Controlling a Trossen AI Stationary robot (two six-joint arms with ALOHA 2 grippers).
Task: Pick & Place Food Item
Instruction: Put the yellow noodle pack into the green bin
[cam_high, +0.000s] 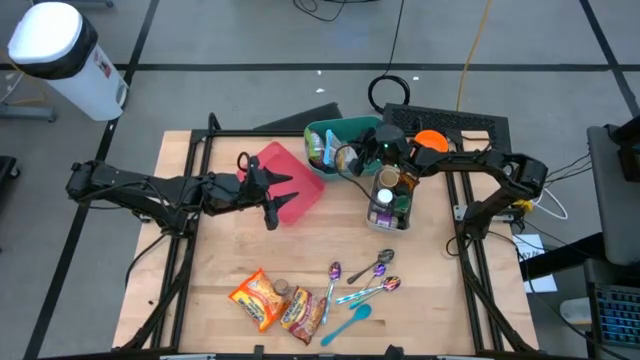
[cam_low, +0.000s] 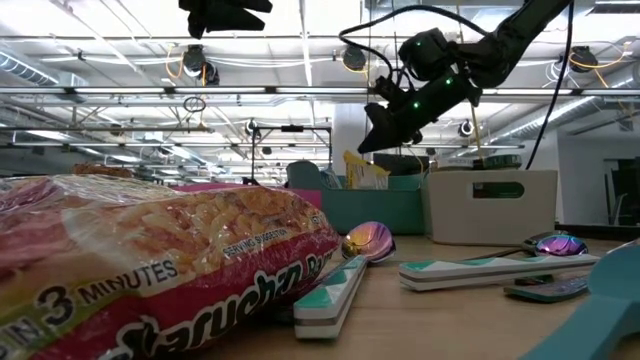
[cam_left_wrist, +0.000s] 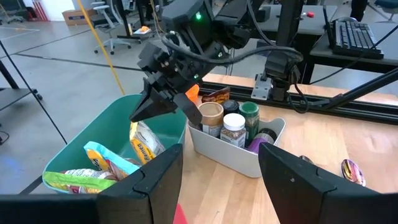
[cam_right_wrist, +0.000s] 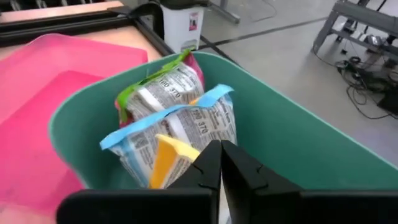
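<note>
Several food packets (cam_right_wrist: 177, 112) lie just beyond the right jaws (cam_right_wrist: 220, 163), pressed together.

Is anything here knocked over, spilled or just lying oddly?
The pink tray: it sits skewed to the table's edges, one corner against the green bin. Nothing is spilled; the jars stand upright in their white caddy, except the purple one, which lies tipped over.

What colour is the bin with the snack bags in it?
The bin is teal green. It shows best in the right wrist view, under the right end effector.
</note>
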